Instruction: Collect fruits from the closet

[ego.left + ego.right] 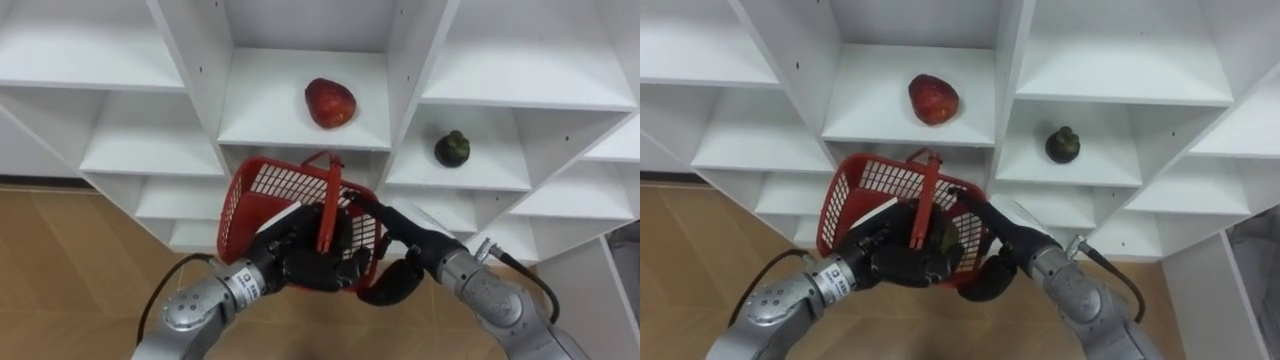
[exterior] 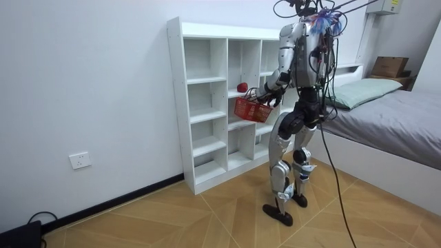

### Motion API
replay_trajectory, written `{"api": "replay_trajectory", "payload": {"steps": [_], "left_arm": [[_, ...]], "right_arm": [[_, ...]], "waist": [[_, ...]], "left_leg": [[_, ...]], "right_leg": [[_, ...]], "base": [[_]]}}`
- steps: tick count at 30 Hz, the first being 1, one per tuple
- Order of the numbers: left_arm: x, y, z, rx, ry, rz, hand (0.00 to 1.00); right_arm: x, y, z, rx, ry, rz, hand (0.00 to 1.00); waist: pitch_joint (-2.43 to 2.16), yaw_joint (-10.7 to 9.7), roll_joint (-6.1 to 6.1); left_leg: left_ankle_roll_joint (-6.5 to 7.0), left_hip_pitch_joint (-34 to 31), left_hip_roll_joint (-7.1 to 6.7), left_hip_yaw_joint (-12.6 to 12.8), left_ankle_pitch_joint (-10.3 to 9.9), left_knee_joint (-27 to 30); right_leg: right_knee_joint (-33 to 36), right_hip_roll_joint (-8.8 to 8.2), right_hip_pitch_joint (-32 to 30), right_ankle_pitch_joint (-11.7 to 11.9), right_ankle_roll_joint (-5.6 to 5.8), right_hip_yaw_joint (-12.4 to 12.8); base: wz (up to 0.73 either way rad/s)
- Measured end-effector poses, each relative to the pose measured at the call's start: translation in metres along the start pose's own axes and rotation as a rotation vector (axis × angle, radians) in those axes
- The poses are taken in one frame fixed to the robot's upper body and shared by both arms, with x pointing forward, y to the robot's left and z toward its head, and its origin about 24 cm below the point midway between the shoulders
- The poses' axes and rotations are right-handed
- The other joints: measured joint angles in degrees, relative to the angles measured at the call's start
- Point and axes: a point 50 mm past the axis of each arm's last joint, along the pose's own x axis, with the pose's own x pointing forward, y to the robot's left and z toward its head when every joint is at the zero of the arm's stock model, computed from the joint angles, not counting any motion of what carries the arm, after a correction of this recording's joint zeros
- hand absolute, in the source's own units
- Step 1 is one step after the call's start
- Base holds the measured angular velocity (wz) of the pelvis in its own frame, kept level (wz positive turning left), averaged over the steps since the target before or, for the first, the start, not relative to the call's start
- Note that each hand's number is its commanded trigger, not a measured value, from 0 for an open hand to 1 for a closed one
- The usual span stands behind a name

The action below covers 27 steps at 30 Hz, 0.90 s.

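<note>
While the red fruit [image 1: 329,102] looks round, the green fruit [image 1: 452,148] looks darker, smaller.

A bedroom in a home is shown: a bed [image 2: 372,155] is made up with a grey cover [image 2: 420,117] and a pale pillow [image 2: 362,91], a white shelf unit [image 2: 207,103] is set against the wall [image 2: 103,83], and wooden parquet flooring [image 2: 172,217] is laid.

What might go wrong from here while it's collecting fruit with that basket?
Only the left hand is holding the red basket, so it may tip. The red fruit sits toward the front of its shelf; a nudge might roll it off.
</note>
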Motion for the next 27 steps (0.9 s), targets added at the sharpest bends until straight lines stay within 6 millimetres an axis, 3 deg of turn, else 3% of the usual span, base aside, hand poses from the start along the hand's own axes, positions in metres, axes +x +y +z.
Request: {"api": "replay_trajectory", "payload": {"steps": [15,22,27], "left_arm": [[-0.020,0.010,-0.027,-0.025,0.101,0.144,1.00],[-0.032,0.017,-0.040,-0.018,0.163,0.222,1.00],[-0.040,0.023,-0.050,-0.056,0.192,0.289,1.00]], "right_arm": [[-0.003,-0.006,0.027,0.011,-0.124,-0.054,0.00],[-0.009,-0.013,0.038,0.030,-0.184,-0.079,0.00],[-0.012,-0.021,0.046,0.134,-0.247,-0.111,0.00]], "waist": [[0.02,0.2,-2.06],[0.04,0.2,-2.01],[-0.01,1.2,-2.05]], "left_leg": [[-0.11,2.0,-0.09,0.0,0.0,-1.0],[-0.23,3.9,0.07,-0.6,0.1,-2.1],[-0.51,6.7,-0.14,-0.6,0.2,-4.3]], "right_leg": [[-1.0,0.23,2.3,0.0,0.16,-0.4],[-3.1,0.78,5.0,0.3,0.22,-1.1],[-4.2,1.04,7.1,0.2,0.35,-0.7]], "base": [[0.00],[0.05],[-0.03]]}}
